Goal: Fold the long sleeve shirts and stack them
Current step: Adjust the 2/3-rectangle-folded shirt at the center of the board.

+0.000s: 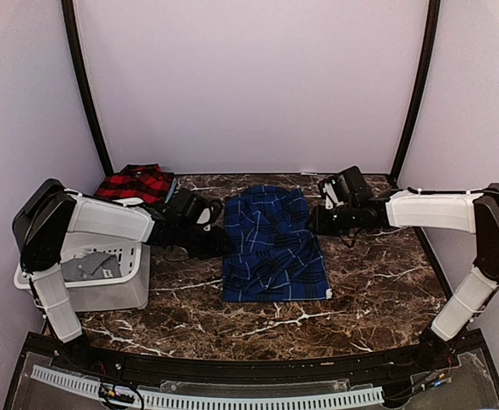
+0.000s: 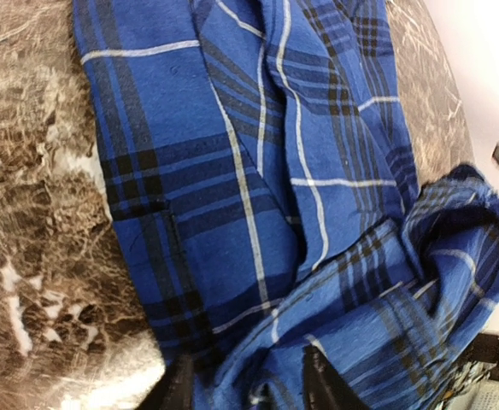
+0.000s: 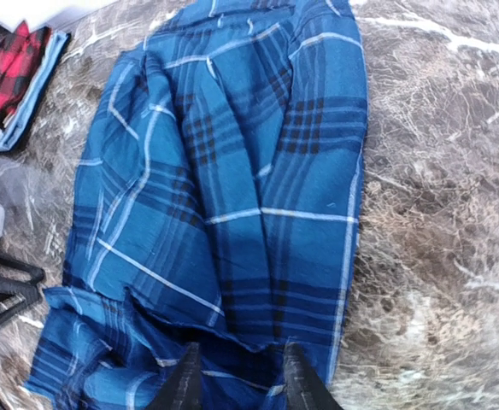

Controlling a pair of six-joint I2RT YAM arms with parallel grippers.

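Observation:
A dark blue plaid long sleeve shirt [image 1: 273,243] lies folded into a rough rectangle in the middle of the marble table. My left gripper [image 1: 211,242] is at its left edge. In the left wrist view that gripper [image 2: 248,384] has its jaws apart, with rumpled blue cloth [image 2: 258,171] lying between the fingers. My right gripper [image 1: 314,220] is at the shirt's upper right edge. Seen from its wrist, the right gripper [image 3: 241,380] is also open over a fold of the shirt [image 3: 232,196]. A red-and-black plaid shirt [image 1: 134,182] lies folded at the back left.
A white basket [image 1: 113,286] holding a grey item stands at the left, beside the left arm. The red shirt [image 3: 6,81] rests on a light blue folded piece [image 3: 32,94]. Bare marble [image 1: 378,290] shows right of the blue shirt. Walls close in the back and sides.

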